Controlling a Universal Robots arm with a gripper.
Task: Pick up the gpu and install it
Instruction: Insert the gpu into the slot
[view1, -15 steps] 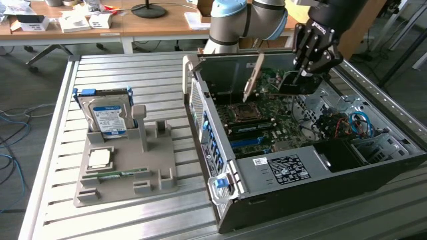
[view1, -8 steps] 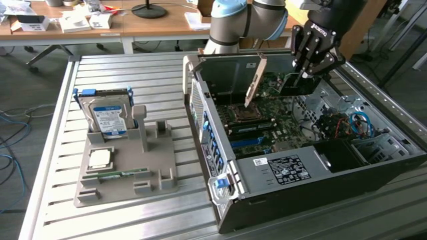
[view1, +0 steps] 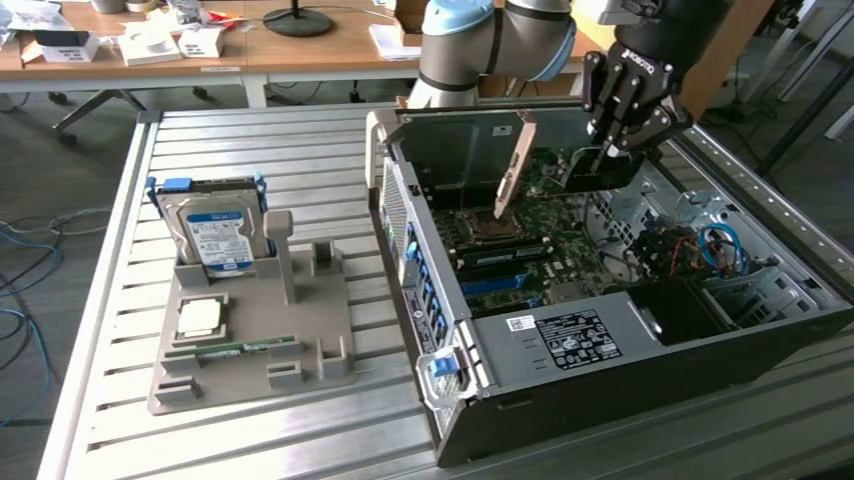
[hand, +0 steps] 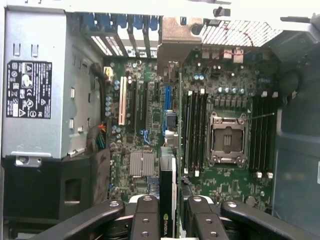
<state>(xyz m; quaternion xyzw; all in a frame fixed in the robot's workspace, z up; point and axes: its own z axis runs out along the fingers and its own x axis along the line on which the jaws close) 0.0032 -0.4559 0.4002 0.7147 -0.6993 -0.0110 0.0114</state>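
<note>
My gripper (view1: 611, 150) reaches down into the open computer case (view1: 447, 400) and is shut on the gpu (view1: 594, 172), a dark card held upright over the motherboard (view1: 534, 270). A tan metal strip (view1: 514, 165) stands upright at the card's end toward the exterior view's left. In the wrist view the gpu (hand: 167, 200) runs edge-on away from my gripper (hand: 172, 220), with black fingers (hand: 145, 220) on either side. It lines up beside the blue slot (hand: 167, 97), close to the memory slots (hand: 192, 130). I cannot tell whether it touches a slot.
A grey holder (view1: 320, 350) on the slatted metal table (view1: 267, 140) carries a hard drive (view1: 214, 230), a square chip (view1: 200, 318) and a green memory stick (view1: 247, 348). Inside the case are the processor socket (hand: 227, 140), the power supply (hand: 37, 90) and blue cables (view1: 721, 250).
</note>
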